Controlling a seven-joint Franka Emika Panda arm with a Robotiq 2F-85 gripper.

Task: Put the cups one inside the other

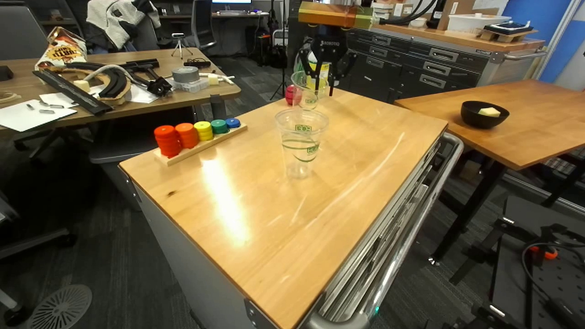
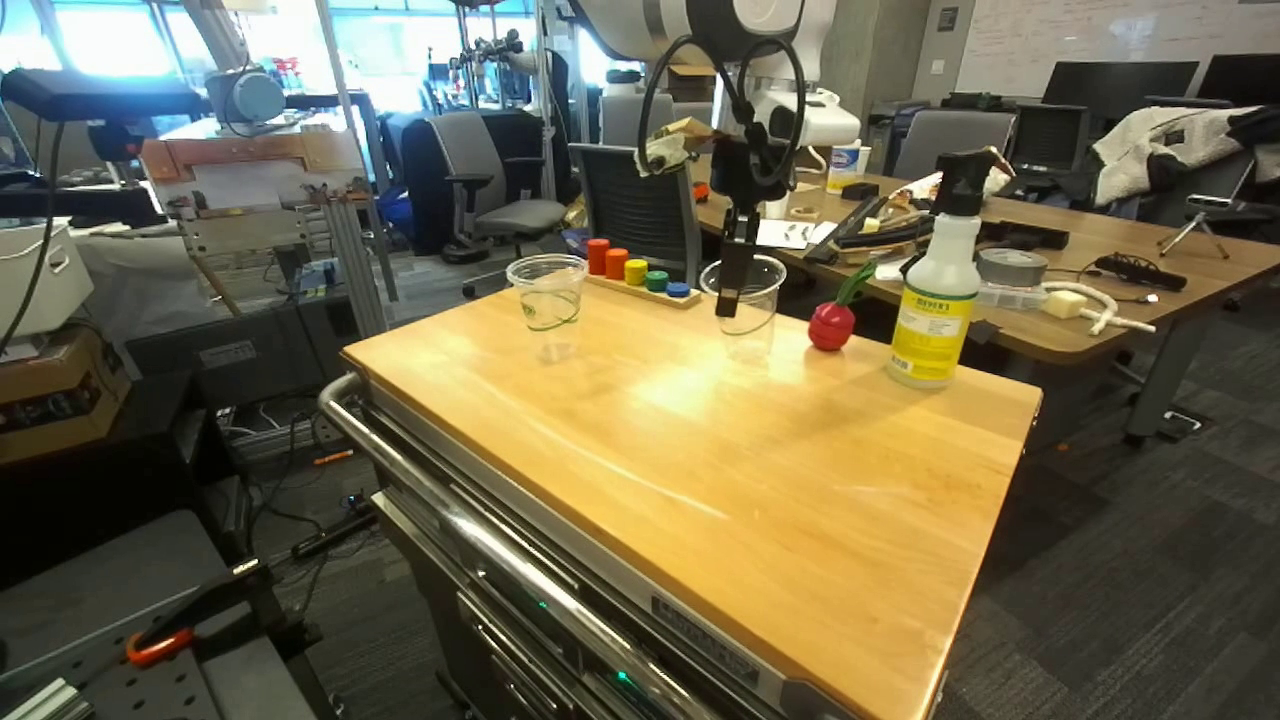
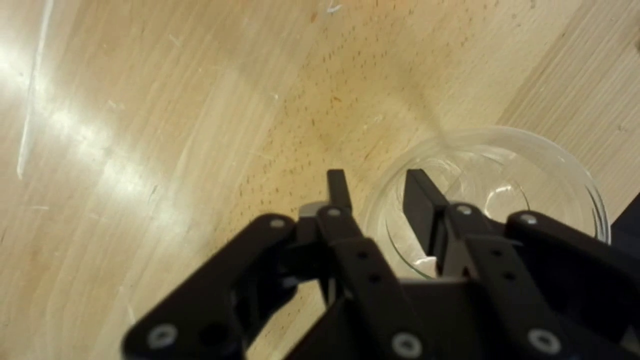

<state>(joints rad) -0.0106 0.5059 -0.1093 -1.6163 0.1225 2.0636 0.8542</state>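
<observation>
Two clear plastic cups stand upright and apart on the wooden tabletop. One cup [image 1: 299, 151] stands alone; it also shows in an exterior view [image 2: 550, 310]. The second cup [image 1: 310, 101] is by the red toy radish and shows in an exterior view [image 2: 755, 330] and the wrist view [image 3: 505, 175]. My gripper [image 1: 323, 92] is at this second cup, fingers pointing down, tips below rim height in an exterior view [image 2: 728, 305]. In the wrist view my gripper [image 3: 375, 175] is open; one finger appears inside the rim, the other outside, with the cup wall between and a gap left.
The wooden tabletop [image 1: 356, 183] holds a ring-stacking toy [image 1: 196, 141], a red toy radish [image 2: 832, 326] and a spray bottle [image 2: 930, 310] near the second cup. A metal handle [image 2: 480, 540] runs along one edge. A black bowl [image 1: 484, 115] is on a separate table.
</observation>
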